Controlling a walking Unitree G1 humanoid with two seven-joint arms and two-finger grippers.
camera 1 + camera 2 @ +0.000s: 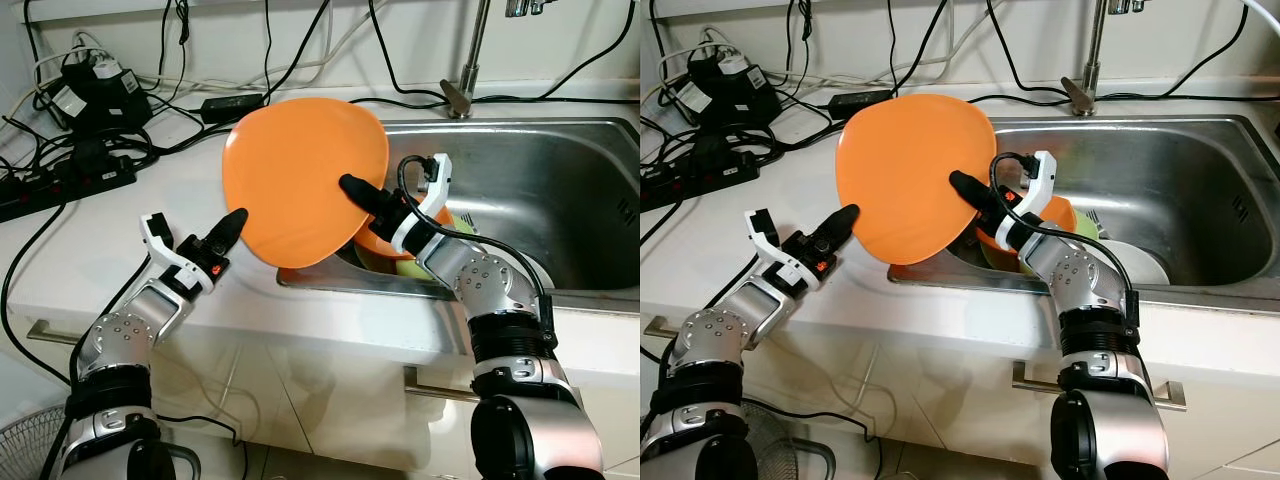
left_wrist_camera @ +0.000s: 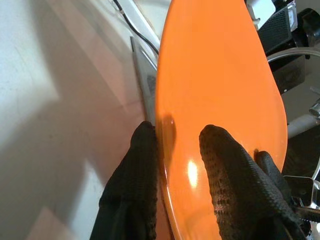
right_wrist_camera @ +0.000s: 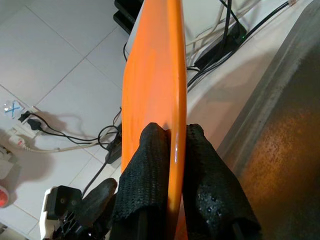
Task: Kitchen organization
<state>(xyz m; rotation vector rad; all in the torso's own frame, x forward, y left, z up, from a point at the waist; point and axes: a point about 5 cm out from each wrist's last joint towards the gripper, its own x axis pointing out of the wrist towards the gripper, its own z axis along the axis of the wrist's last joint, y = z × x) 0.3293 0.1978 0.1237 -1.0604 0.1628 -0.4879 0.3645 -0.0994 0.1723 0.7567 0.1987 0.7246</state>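
A large orange plate (image 1: 300, 180) is held roughly flat over the counter, at the left rim of the steel sink (image 1: 520, 125). My right gripper (image 1: 350, 185) is shut on the plate's right edge, one finger on each face (image 3: 155, 145). My left gripper (image 1: 235, 220) reaches the plate's lower left edge from over the counter. Its fingers (image 2: 145, 150) stand apart, straddling the rim of the plate (image 2: 215, 90), so it is open. An orange bowl (image 1: 1060, 215), a green dish (image 1: 1085, 228) and a white plate (image 1: 1130, 262) lie stacked in the sink behind my right wrist.
The white counter (image 1: 100, 250) runs left of the sink. Power strips, adapters and black cables (image 1: 70, 180) crowd its back left. A faucet (image 1: 465, 70) stands behind the sink. Below the counter edge are a drawer handle (image 1: 1100, 385) and a fan (image 1: 20, 440) on the floor.
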